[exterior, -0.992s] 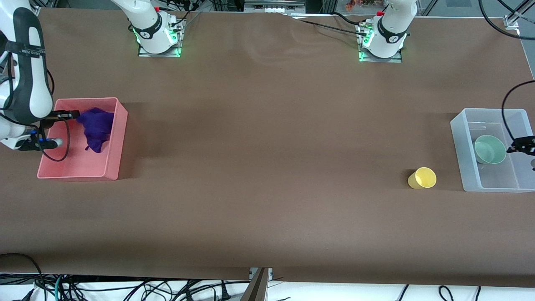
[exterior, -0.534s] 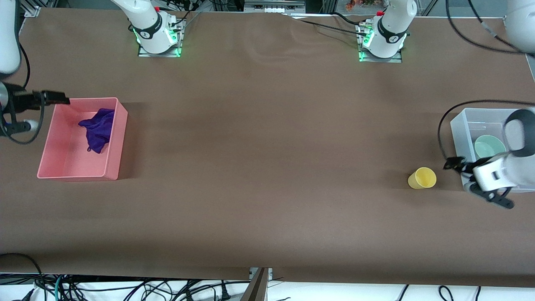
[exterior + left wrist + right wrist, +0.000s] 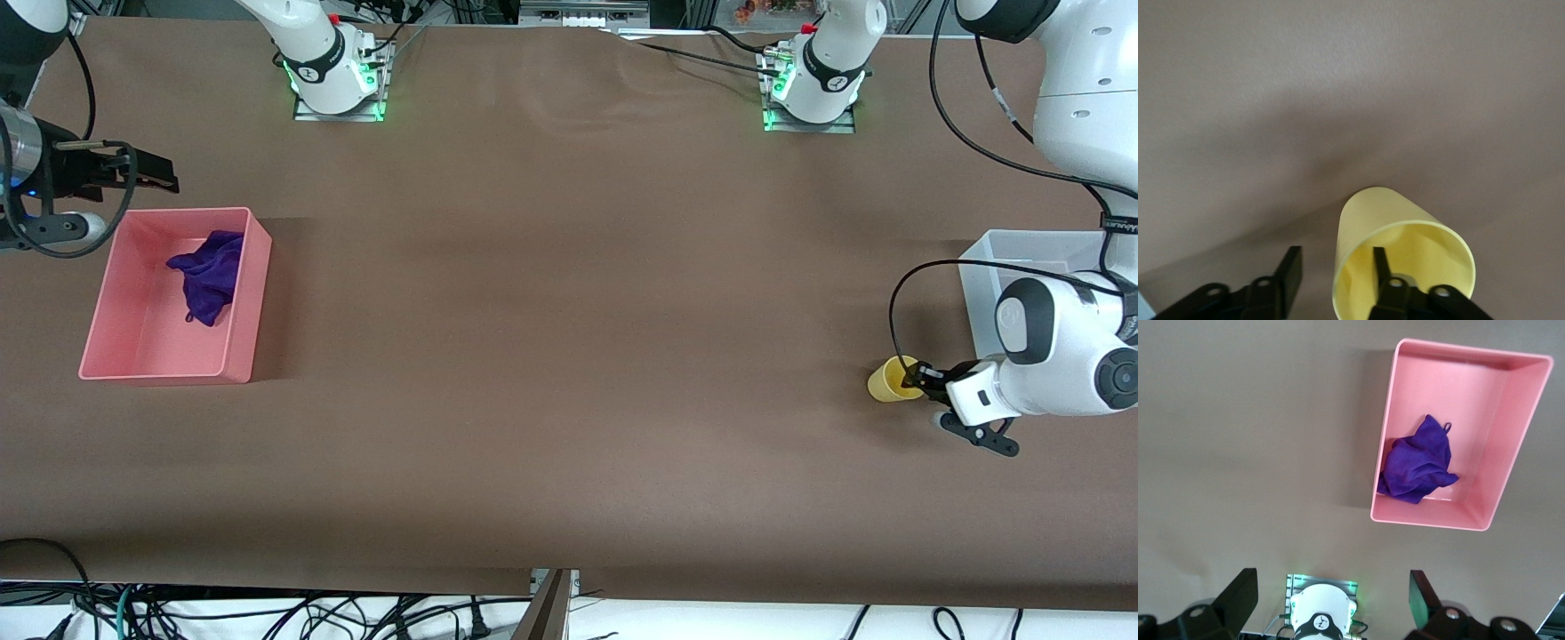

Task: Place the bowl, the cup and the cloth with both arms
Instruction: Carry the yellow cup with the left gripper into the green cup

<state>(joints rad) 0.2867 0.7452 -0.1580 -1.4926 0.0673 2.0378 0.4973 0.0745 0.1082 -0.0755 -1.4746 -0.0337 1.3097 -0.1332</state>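
The yellow cup (image 3: 887, 382) lies on its side on the table, its mouth toward the clear bin (image 3: 976, 267). My left gripper (image 3: 916, 384) is low at the cup's mouth and open. In the left wrist view the gripper (image 3: 1336, 261) straddles the wall of the cup (image 3: 1378, 220), one finger inside and one outside. The purple cloth (image 3: 209, 274) lies in the pink bin (image 3: 251, 293). My right gripper (image 3: 160, 173) is open and empty, up over the table just past the pink bin's edge. The right wrist view shows that gripper (image 3: 1331, 583), the cloth (image 3: 1417, 463) and the bin (image 3: 1386, 440). The bowl is hidden by the left arm.
The left arm's white body (image 3: 1058, 356) covers most of the clear bin. The two arm bases (image 3: 333, 76) (image 3: 813, 84) stand along the table's edge farthest from the front camera. Cables hang from both wrists.
My left gripper left the clear bin and came down to the yellow cup's mouth. My right gripper let go of the cloth in the pink bin and rose away from it.
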